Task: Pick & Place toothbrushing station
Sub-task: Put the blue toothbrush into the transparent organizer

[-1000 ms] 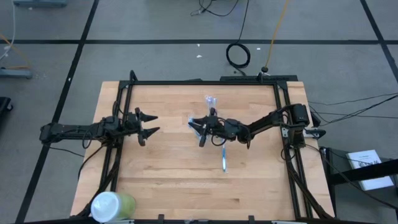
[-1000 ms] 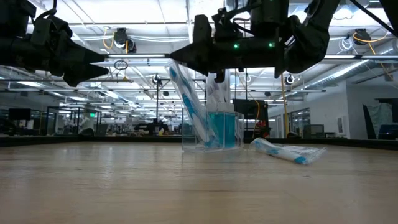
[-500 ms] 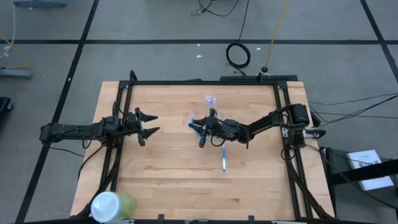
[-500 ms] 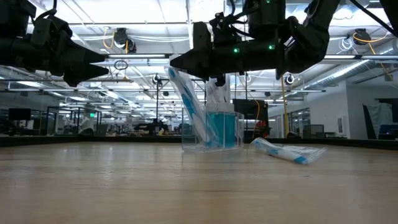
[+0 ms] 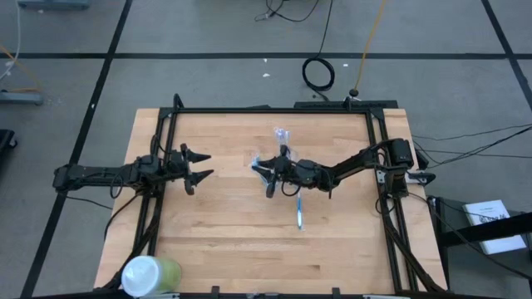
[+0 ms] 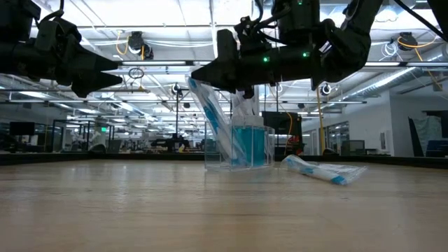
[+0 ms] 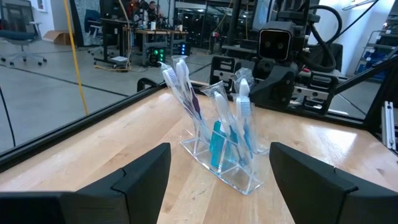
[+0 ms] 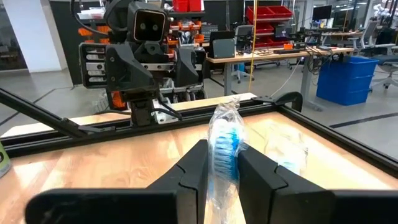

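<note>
A clear plastic holder (image 7: 227, 169) stands mid-table with several wrapped blue-and-white toothbrushes upright or leaning in it; it also shows in the low view (image 6: 238, 157) and the high view (image 5: 259, 159). My right gripper (image 8: 219, 163) reaches level from the table's right, just above the holder (image 6: 199, 70), shut on one wrapped toothbrush (image 8: 225, 140). My left gripper (image 7: 217, 174) waits open at the table's left (image 5: 198, 164), pointing at the holder. One more wrapped toothbrush lies flat on the wood, just beside the holder. My right gripper pinches the wrapped toothbrush just below its blue-bristled head (image 8: 224, 168) between its two fingers (image 8: 196, 168). The fingers come level from the table's right and lie across it. The head stands above the fingers. In the low view the toothbrush (image 6: 213, 122) slants down into the holder.
A green cup with a white lid (image 5: 150, 274) stands at the near left corner. A black frame rail (image 5: 274, 110) runs along the far edge and down both sides of the wooden table (image 5: 224, 241). One loose toothbrush (image 6: 323, 170) lies just right of the holder.
My right gripper has tipped a little in place above the holder, and its fingertips have sunk slightly. The top of the slanting toothbrush has sunk with them, while its lower end stays in the holder.
</note>
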{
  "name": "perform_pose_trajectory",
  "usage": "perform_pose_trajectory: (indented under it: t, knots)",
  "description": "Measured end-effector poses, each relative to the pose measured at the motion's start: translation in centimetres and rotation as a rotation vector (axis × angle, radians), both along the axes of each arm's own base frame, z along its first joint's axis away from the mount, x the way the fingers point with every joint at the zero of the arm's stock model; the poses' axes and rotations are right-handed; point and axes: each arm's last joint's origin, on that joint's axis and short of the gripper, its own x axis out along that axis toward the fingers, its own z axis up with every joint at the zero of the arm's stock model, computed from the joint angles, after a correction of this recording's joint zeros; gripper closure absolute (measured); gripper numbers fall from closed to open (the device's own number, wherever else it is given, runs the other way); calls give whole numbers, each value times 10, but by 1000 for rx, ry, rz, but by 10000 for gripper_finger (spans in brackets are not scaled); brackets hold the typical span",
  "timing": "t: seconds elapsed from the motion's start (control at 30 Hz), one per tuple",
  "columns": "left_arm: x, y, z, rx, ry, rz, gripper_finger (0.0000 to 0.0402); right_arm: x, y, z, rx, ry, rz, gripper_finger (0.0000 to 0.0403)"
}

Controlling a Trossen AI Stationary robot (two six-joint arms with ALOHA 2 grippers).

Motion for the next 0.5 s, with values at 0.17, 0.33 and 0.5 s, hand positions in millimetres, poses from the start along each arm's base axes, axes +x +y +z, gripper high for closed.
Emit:
perform_pose_trajectory:
  t: [0.17, 0.33, 0.5]
  knots:
    - [0, 0, 0, 0, 0, 0, 119, 0, 0, -2, 0, 22, 0, 344]
    - [0, 0, 0, 0, 0, 0, 119, 0, 0, -4, -1, 39, 0, 344]
    - [0, 0, 0, 0, 0, 0, 119, 0, 0, -5, -2, 58, 0, 344]
